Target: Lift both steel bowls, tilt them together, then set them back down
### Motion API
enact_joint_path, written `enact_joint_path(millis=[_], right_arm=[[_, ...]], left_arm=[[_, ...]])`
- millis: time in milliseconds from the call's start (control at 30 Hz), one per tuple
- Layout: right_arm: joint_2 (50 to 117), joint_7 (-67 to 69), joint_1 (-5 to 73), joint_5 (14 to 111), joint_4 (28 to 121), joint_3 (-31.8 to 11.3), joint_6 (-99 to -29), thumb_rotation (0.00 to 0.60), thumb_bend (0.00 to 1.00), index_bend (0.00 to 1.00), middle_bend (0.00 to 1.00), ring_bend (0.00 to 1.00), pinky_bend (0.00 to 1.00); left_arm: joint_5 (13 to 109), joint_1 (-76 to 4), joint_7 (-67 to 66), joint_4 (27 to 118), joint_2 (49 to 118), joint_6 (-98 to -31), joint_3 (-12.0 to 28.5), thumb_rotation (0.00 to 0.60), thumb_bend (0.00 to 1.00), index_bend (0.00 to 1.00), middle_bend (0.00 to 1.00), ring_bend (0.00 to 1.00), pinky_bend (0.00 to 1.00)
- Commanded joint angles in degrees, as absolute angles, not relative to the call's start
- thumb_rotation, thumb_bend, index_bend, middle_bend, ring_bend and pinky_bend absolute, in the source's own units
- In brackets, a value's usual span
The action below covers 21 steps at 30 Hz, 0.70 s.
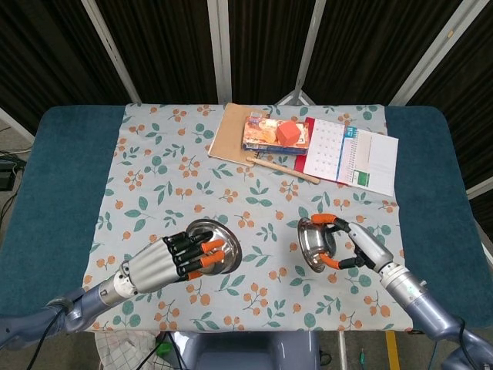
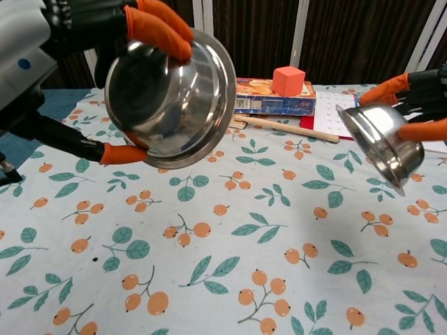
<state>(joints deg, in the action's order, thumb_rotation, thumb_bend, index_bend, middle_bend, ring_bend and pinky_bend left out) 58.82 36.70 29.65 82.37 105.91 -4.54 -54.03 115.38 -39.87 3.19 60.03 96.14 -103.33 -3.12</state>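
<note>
Two steel bowls are held in the air over the flowered cloth, well apart. My left hand (image 1: 176, 258) (image 2: 84, 42) grips the larger bowl (image 1: 216, 241) (image 2: 174, 101), orange fingertips over its rim, its mouth tilted toward the right. My right hand (image 1: 350, 245) (image 2: 415, 105) holds the smaller bowl (image 1: 314, 242) (image 2: 378, 143), tilted with its mouth facing left and down. In the chest view both bowls hang clear above the cloth.
At the back of the table lie a brown board (image 1: 231, 132), a box (image 1: 266, 135) with an orange cube (image 1: 290, 131) (image 2: 288, 80) on it, a wooden stick (image 1: 283, 169) (image 2: 286, 128) and a calendar notebook (image 1: 350, 154). Blue table padding (image 1: 54, 185) borders the cloth on both sides.
</note>
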Motion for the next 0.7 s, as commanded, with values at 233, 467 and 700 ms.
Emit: enact_joint_path(millis=[233, 467, 700], right_arm=[[76.8, 0.9, 23.3, 81.1, 90.1, 0.0, -67.6, 0.6, 0.39, 0.62, 0.61, 0.6, 0.82], [80.5, -6.8, 23.0, 84.3, 84.7, 3.1, -66.5, 0.6, 0.39, 0.62, 0.61, 0.6, 0.82], [82.3, -9.9, 22.3, 85.2, 83.5, 4.9, -64.7, 0.6, 0.39, 0.58, 0.57, 0.6, 0.82]], left_arm=[[110.9, -35.5, 7.7, 53.9, 97.5, -96.9, -7.1, 0.6, 0.4, 0.43, 0.55, 0.42, 0.65], [108.7, -33.3, 11.4, 47.7, 101.1, -93.9, -8.2, 0.6, 0.4, 0.43, 0.55, 0.42, 0.65], [104.5, -31.7, 12.4, 44.9, 103.0, -87.7, -7.7, 0.6, 0.37, 0.43, 0.55, 0.42, 0.65]])
